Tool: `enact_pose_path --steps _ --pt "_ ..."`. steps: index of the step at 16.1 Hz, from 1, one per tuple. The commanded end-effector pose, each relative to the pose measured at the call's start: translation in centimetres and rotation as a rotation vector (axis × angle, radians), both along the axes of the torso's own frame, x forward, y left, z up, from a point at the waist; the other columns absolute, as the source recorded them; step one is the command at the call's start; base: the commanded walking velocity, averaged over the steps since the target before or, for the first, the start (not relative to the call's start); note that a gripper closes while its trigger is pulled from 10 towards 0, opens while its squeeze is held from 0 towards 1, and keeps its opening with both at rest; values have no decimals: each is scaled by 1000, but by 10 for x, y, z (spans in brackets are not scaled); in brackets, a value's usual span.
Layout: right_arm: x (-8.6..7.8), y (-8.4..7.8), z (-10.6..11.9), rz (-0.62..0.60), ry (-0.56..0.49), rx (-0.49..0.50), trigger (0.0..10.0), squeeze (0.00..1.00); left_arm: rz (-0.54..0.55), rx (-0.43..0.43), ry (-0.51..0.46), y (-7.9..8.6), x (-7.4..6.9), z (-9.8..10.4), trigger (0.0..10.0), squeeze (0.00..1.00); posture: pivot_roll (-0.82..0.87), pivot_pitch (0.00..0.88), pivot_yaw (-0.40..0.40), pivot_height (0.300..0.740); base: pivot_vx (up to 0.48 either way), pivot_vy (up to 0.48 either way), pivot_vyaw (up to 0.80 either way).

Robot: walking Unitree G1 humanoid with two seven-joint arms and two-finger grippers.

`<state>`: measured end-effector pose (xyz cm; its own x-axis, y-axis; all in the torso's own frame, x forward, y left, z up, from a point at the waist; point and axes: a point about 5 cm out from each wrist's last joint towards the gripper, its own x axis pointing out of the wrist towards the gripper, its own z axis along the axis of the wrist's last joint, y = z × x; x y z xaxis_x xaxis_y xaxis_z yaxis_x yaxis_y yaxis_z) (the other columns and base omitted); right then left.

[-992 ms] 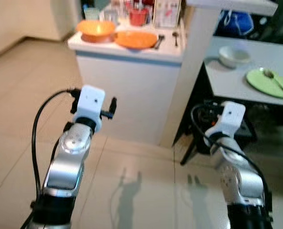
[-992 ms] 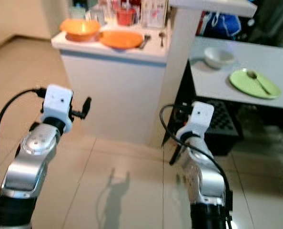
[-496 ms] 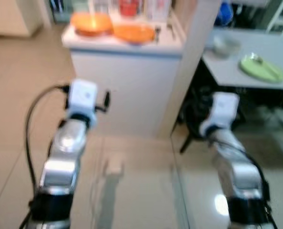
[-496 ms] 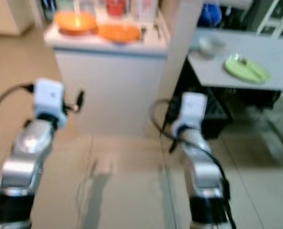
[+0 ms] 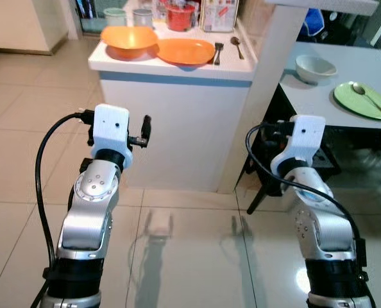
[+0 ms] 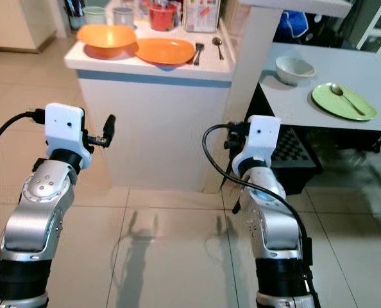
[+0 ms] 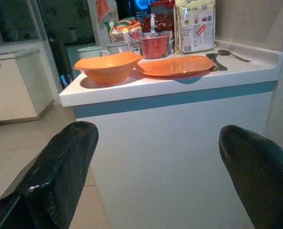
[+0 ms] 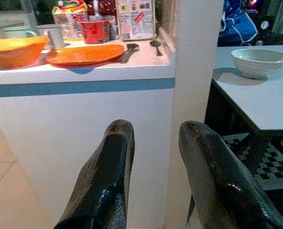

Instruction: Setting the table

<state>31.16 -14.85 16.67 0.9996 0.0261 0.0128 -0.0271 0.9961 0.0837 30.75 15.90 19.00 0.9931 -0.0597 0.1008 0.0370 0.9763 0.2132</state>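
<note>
Left eye view: white counter (image 5: 177,96) before left claw (image 7: 156,157) spread, right claw (image 8: 156,157) slightly parted.

glossy beige tile on the floor (image 5: 177,256), mirror-like, throwing back glare and shadows. smooth white laminate on the counter (image 5: 177,135), matt, with a pale blue band under its front edge. shiny orange plastic for the bowl (image 5: 128,40) at the counter's left edge and the plate (image 5: 185,51) beside it. dull metal for the spoon (image 5: 236,45) near the counter's right edge. brushed silver metal on both arms, white plastic wrist housings. glossy black, slightly scuffed fingers (image 8: 108,181) on the right gripper (image 8: 156,143); same black sheen on the left gripper (image 7: 156,157). matt grey tabletop (image 6: 319,96); glazed white bowl (image 6: 294,68), matt green plate (image 6: 344,101).
</note>
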Motion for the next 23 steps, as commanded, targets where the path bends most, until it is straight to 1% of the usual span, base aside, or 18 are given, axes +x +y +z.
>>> enact_pose_path --steps 1,5,7,10,11,13,18,20,23 --pt "3 2 10 8 -41 -21 10000 0 -2 1 -26 -1 0 6 10000 0 54 0 -71 740 454 0 0" --pt "5 6 15 42 -53 -4 10000 0 2 -1 -31 0 1 7 10000 0 59 0 -76 740 452 0 0" --pt "6 9 15 65 -54 -21 10000 0 7 0 -34 2 1 8 10000 0 65 0 -82 740 452 0 0" --pt "7 10 16 67 -53 -16 10000 0 14 0 -36 4 0 8 10000 0 66 0 -84 740 459 0 800" --pt "7 10 16 67 -54 -16 10000 0 16 0 -36 4 0 8 10000 0 67 0 -88 740 454 0 800" --pt "8 7 16 46 -64 1 10000 0 15 1 -37 3 0 7 10000 0 65 0 -89 740 454 0 0" --pt "8 2 14 9 -43 70 10000 0 6 6 -37 3 -1 7 10000 0 66 0 -89 740 454 0 0" --pt "8 -3 12 -16 -27 97 10000 0 -5 9 -37 2 -1 7 10000 0 63 0 -84 740 452 0 -800" --pt "8 -4 14 -21 -33 96 10000 0 -14 15 -39 1 0 8 10000 0 60 0 -79 740 455 0 -715"
